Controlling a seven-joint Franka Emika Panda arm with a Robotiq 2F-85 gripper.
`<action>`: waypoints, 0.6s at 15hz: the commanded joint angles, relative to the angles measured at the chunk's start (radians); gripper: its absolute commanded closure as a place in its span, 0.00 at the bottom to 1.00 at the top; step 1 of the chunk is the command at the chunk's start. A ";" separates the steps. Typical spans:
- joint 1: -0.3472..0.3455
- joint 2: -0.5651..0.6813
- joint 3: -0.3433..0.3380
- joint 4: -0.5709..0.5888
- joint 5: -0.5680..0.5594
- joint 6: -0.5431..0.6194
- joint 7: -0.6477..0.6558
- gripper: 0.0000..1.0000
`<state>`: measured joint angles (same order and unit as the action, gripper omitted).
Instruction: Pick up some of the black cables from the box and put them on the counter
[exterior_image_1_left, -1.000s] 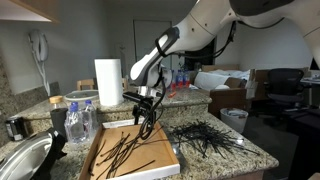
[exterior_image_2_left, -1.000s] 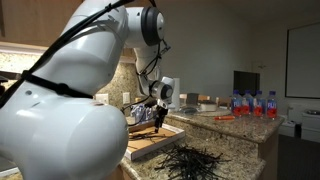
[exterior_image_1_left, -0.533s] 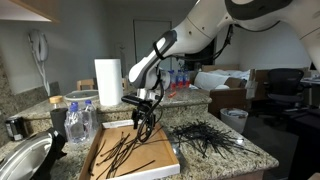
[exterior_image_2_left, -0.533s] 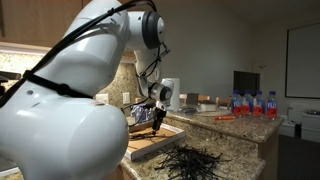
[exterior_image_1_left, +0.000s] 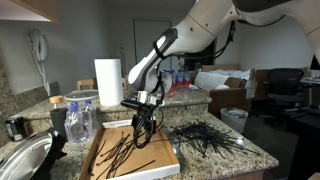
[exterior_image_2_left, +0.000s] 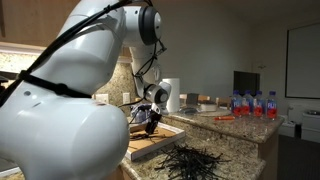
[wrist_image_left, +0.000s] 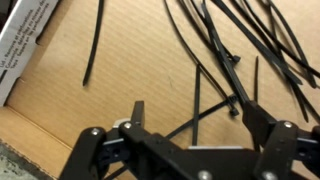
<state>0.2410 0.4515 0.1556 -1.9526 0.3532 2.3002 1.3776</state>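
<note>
1. Black cables (exterior_image_1_left: 127, 150) lie loose on the brown floor of the box (exterior_image_1_left: 92, 150), which sits on the desk (exterior_image_1_left: 250, 152). In an exterior view most strands run on a 1-to-7 o'clock axis, and a few cross them.
2. Wrist view: the black cables (wrist_image_left: 215, 50) fan along an 11-to-5 o'clock axis at the upper right. One lone strand near the white rim of the box (wrist_image_left: 25, 45) runs almost 12 to 6.
3. Tool (exterior_image_1_left: 143, 133) hangs low over the far half of the box and points down. Its fingers are spread wide. In the wrist view the tool (wrist_image_left: 190, 108) has strands on the floor under the gap, and none is pinched.
4. Arm: it reaches in from 1 o'clock and bends sharply at the wrist. The forearm slopes down toward the box.
5. A second tangled pile of cables (exterior_image_1_left: 205, 138) lies on the desk at 3 o'clock from the box.
6. Only an exterior view shows the metal bowl (exterior_image_1_left: 20, 160).
7. Another exterior view shows the tool (exterior_image_2_left: 150, 125) from behind the robot's body, the pile of cables (exterior_image_2_left: 190, 160) in the foreground, and the water bottles (exterior_image_2_left: 255, 103). The box floor is partly hidden there.
</note>
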 joint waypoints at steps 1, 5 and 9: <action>-0.016 -0.078 0.012 -0.106 0.072 0.003 -0.014 0.00; -0.034 -0.078 0.010 -0.126 0.124 -0.019 -0.036 0.00; -0.054 -0.072 -0.005 -0.134 0.141 -0.012 -0.027 0.00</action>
<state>0.2156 0.4099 0.1543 -2.0508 0.4551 2.2971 1.3769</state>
